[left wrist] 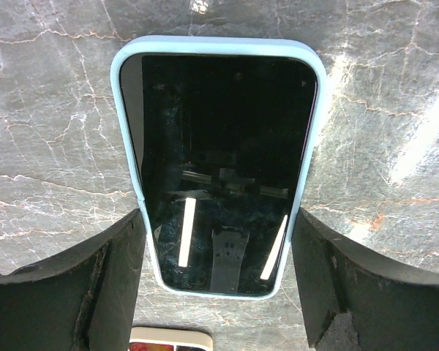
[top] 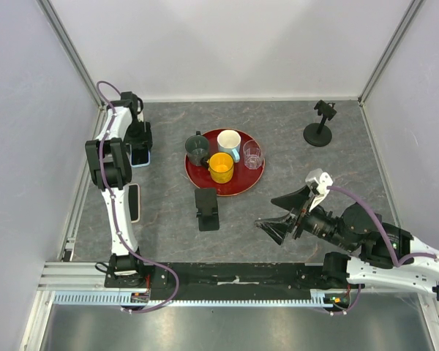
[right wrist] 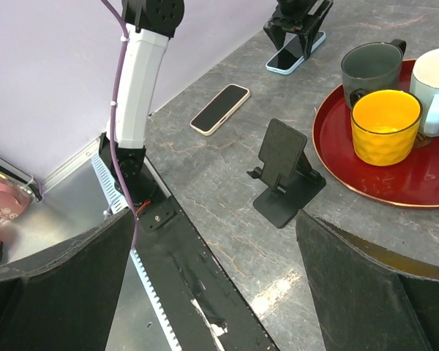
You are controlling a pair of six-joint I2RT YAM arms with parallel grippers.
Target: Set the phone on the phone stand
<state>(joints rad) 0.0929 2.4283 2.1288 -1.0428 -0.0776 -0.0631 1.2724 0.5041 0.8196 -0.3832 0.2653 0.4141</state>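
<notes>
A phone (left wrist: 223, 161) in a light blue case lies face up on the grey table at the far left (top: 140, 156). It also shows at the top of the right wrist view (right wrist: 291, 58). My left gripper (left wrist: 218, 219) points down over the phone (top: 139, 142), and its two black fingers press against the long sides of the case, near its lower end. A black folding phone stand (top: 206, 208) sits mid-table in front of the tray (right wrist: 282, 172), with nothing on it. My right gripper (top: 278, 213) hovers wide open to the stand's right (right wrist: 214, 219), holding nothing.
A second phone in a cream case (top: 134, 202) lies near the left arm (right wrist: 219, 108). A red tray (top: 194, 175) carries a grey mug, a yellow cup, a white mug and a glass. A black clamp holder on a round base (top: 320, 124) stands at the back right.
</notes>
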